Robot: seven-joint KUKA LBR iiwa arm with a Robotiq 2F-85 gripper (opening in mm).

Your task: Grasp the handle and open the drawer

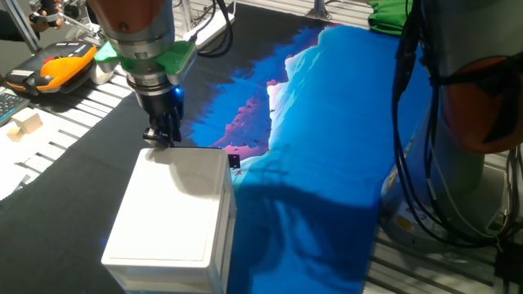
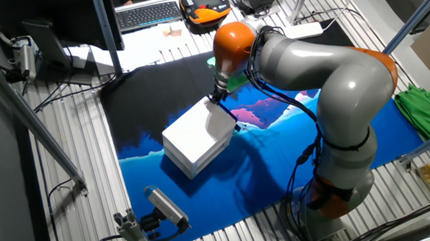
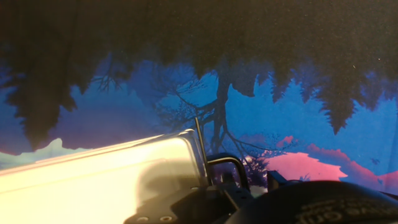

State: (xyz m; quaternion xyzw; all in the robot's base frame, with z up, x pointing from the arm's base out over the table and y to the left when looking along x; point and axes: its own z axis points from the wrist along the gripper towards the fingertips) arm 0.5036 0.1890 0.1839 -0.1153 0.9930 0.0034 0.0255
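Note:
The white drawer unit [image 1: 176, 208] stands on a blue and black mat and also shows in the other fixed view [image 2: 197, 132]. The drawer [image 1: 230, 194] lies just under the top panel and looks closed. The handle [image 3: 200, 146] is a thin dark bar along the unit's far face; its small black end piece [image 1: 234, 161] shows at the far right corner. My gripper [image 1: 161, 137] reaches down at the far left edge of the unit, right by the handle. Its fingertips are at the unit's top edge, and it is part open.
An orange and black device [image 1: 61, 67] and small wooden blocks [image 1: 24, 124] lie at the far left. The robot's base and cables [image 1: 458, 163] stand at the right. A keyboard [image 2: 149, 13] lies on the far side. A camera on a stand [image 2: 164, 206] sits by the mat's near edge.

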